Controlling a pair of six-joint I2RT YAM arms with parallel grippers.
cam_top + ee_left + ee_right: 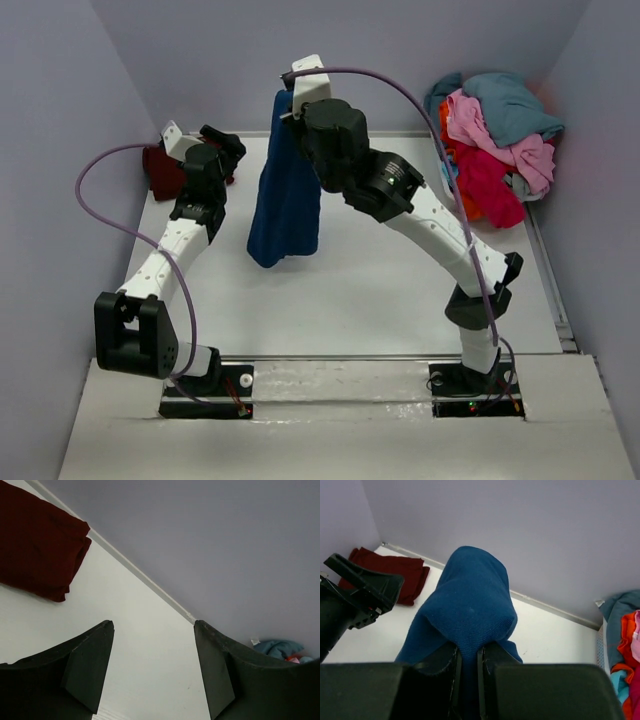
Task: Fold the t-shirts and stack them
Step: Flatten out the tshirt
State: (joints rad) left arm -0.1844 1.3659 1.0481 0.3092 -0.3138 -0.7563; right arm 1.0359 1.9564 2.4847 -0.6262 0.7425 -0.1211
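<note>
Left of the blue shirt [287, 200], the left arm [195, 205] half hides the maroon shirt [158, 170]; the left wrist view crops it. To its right, the shirt pile [626, 645] runs off the right wrist view. From above, the right arm [335, 135] hides the blue shirt's top and the right gripper [468, 652] pinching it

No text, label, brand, number or sign is legible to me in any of the three views. The hanging dark blue cloth t-shirt [285, 200] shows plain fabric only. So does the mixed-colour cloth heap [495, 140] at 2 o'clock.
</note>
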